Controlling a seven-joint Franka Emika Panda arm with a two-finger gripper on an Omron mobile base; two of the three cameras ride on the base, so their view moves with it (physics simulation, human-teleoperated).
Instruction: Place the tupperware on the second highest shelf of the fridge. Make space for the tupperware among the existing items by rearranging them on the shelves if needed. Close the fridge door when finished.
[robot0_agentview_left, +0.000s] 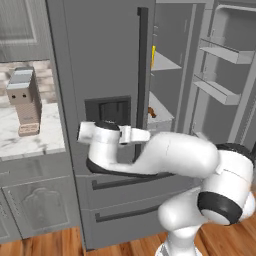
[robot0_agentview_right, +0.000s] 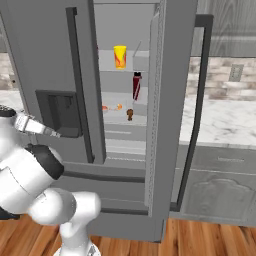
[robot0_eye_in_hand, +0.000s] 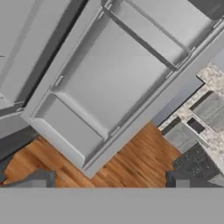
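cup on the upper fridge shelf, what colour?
Yellow, with a red-orange mark on its side. The cup shows best in the right base view.

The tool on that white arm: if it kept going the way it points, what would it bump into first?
Probably the inner face of the open fridge door with its shelf bins, straight ahead of the open tool; depth is hard to judge.

Cup (robot0_agentview_right: 120, 56) on shelf (robot0_agentview_right: 125, 70) inside fridge (robot0_agentview_right: 45, 60).
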